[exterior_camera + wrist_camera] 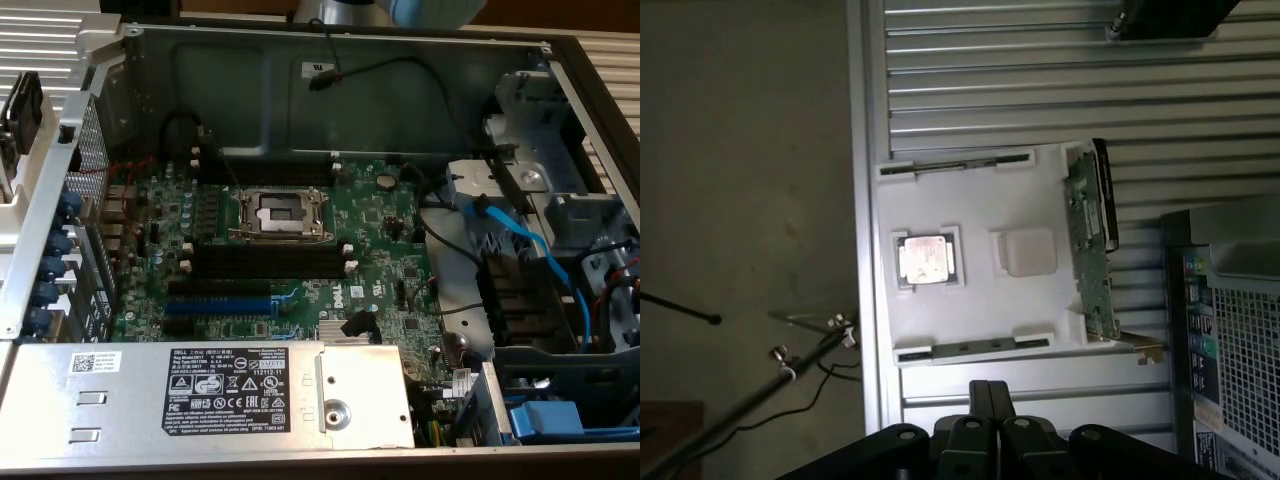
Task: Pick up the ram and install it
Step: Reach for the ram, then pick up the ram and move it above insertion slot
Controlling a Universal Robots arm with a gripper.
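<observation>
A ram stick (975,347), thin and dark green, stands on edge in a holder at one side of a white tray (990,300). A second similar stick (952,164) sits at the tray's opposite side. My gripper (988,400) hovers above the slatted surface just off the tray, nearest the first stick, with its black fingers pressed together and nothing between them. In the exterior view the open computer case shows the green motherboard (380,240) with long black memory slots (265,262) with white end clips beside the processor socket (278,213); those slots hold nothing.
The tray also carries a processor chip (928,258), a white square block (1025,252) and an expansion card (1092,240) on edge. The case's perforated wall (1240,340) lies beside the tray. Inside the case are blue slots (225,305), a power supply (200,395), blue cables (530,250).
</observation>
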